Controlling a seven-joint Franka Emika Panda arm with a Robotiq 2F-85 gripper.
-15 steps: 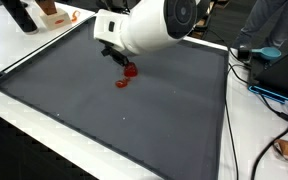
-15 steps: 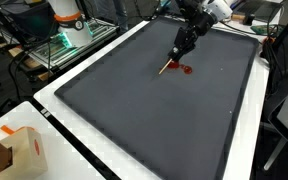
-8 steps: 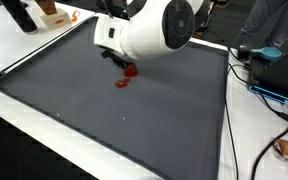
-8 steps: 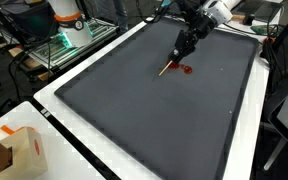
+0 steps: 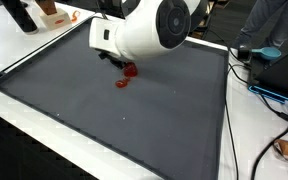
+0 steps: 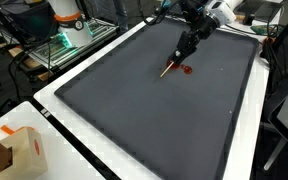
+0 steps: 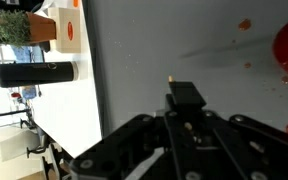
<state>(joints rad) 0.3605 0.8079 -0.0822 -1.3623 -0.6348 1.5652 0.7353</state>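
**A:** How is the arm set?

**B:** The arm [image 5: 154, 25] leans in over the dark mat [image 6: 124, 110], with its big white joint filling the foreground in an exterior view. The gripper [image 6: 189, 44] points down at the mat on a slant, tipped well over to one side.

**A:** And the gripper itself?

**B:** It is drawn in narrow, pinching a thin stick [image 6: 170, 66]. The stick slants down and away from the fingers to the mat. I cannot tell whether its lower tip touches the mat or sits just above it.

**A:** What about the red marks?

**B:** A red blot [image 6: 186, 69] lies on the mat almost straight beneath the gripper, just beside the upper half of the stick. A smaller red smear [image 5: 122, 83] lies near it, a little farther from the gripper. In the wrist view the blot shows ahead of the fingers, off to one side at the picture's edge.

**A:** Anything else around?

**B:** A cardboard box [image 7: 69, 28] and a black cylinder [image 7: 34, 72] stand well apart from the gripper. Both are past the mat's edge on the white tabletop [image 6: 44, 100].
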